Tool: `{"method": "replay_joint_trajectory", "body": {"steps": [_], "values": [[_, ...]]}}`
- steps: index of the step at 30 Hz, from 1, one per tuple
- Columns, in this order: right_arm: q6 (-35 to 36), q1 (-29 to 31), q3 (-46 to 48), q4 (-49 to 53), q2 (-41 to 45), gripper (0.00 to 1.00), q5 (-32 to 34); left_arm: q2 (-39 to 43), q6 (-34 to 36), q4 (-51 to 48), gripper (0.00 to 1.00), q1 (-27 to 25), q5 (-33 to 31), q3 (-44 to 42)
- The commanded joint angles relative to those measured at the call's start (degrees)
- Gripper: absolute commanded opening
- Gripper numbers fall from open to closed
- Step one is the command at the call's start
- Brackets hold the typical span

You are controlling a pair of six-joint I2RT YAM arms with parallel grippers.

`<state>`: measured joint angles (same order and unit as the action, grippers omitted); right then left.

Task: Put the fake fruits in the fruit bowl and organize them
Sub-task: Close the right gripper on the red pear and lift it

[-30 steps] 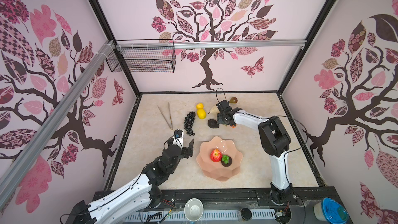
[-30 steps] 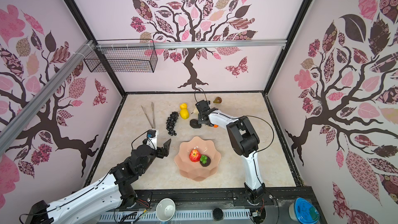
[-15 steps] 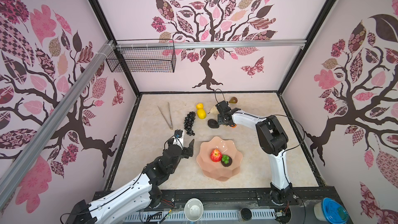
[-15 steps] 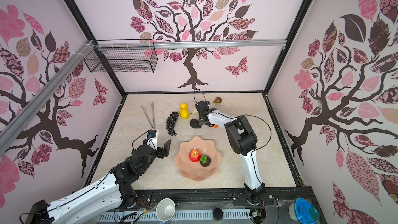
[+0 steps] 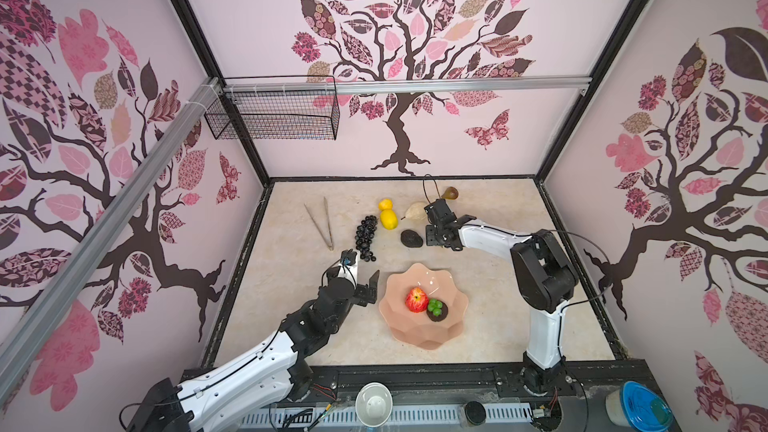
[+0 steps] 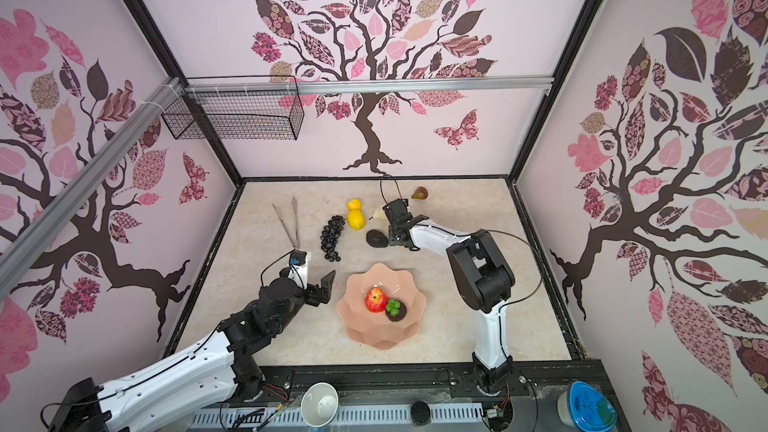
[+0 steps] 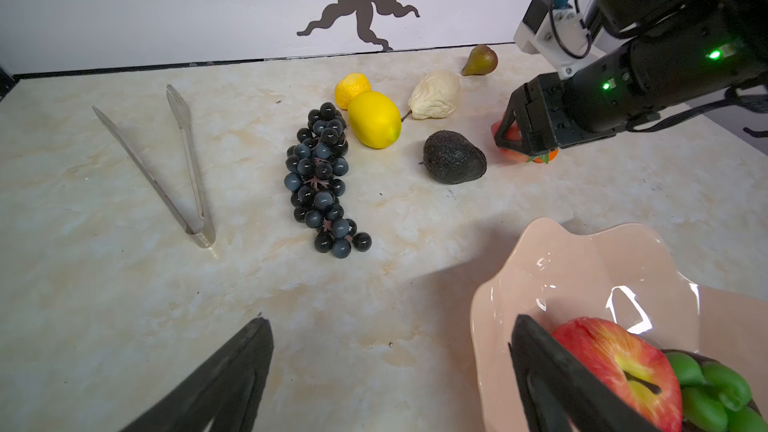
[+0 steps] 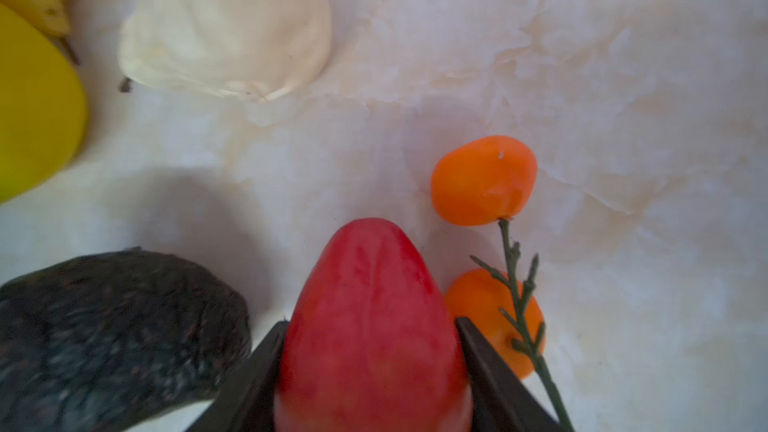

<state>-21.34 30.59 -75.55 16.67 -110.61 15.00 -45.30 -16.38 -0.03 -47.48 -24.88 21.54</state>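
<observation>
A white cup (image 5: 374,403) is sitting on the front rail, nearest of all. Just beyond it on the table (image 5: 498,305), the pink fruit bowl (image 5: 415,334) is lying right of centre, holding a red apple (image 5: 416,299) and a dark fruit with a green top (image 5: 436,311) that are touching each other. The left gripper (image 7: 390,322) is hanging just left of the bowl with its fingers spread wide and nothing between them. Farther back, a bunch of black grapes (image 5: 365,238) is lying lengthwise, with metal tongs (image 5: 322,222) to its left and an avocado (image 5: 411,238) to its right. Just right of the avocado, the right gripper (image 8: 370,322) is pinching a red fruit (image 8: 365,284), with a finger lying against each side of it, low over the table. Two small oranges on a green twig (image 8: 484,180) are lying just beside that fruit. Beyond the grapes, a lemon (image 5: 389,219) is touching a small yellow fruit (image 5: 385,204) behind it. A cream pear (image 5: 415,210) is lying to their right. A brown pear (image 5: 451,193) is sitting farthest back, near the wall.
</observation>
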Motion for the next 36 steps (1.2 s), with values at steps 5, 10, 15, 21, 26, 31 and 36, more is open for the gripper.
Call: {"method": "replay_joint_trajectory", "body": {"steps": [5,10,15,21,26,31,36], "values": [[4.9,3.2,9.2,-6.7,17.9,0.57,-7.5,-2.7,-10.0,-3.3,0.96,2.3,9.8,8.2],[5.5,4.7,17.6,-12.6,25.9,0.55,-15.0,-5.7,-19.5,-5.6,0.96,7.6,25.3,14.4],[8.6,9.3,23.4,-18.2,31.1,0.54,-15.1,-9.1,-26.9,-5.5,0.96,13.7,38.6,17.5],[11.2,14.0,29.0,-26.2,34.1,0.53,-18.4,-13.1,-31.5,-2.0,0.96,14.2,46.0,18.8],[13.5,18.6,31.3,-30.7,34.6,0.53,-18.6,-16.4,-34.3,0.8,0.93,14.1,51.2,18.5],[13.0,19.5,33.7,-35.1,36.1,0.53,-20.9,-16.7,-35.8,1.0,0.92,14.1,51.3,17.6],[13.0,20.2,34.3,-36.8,36.6,0.53,-22.3,-17.3,-37.0,2.6,0.85,14.0,52.3,16.9]]}}
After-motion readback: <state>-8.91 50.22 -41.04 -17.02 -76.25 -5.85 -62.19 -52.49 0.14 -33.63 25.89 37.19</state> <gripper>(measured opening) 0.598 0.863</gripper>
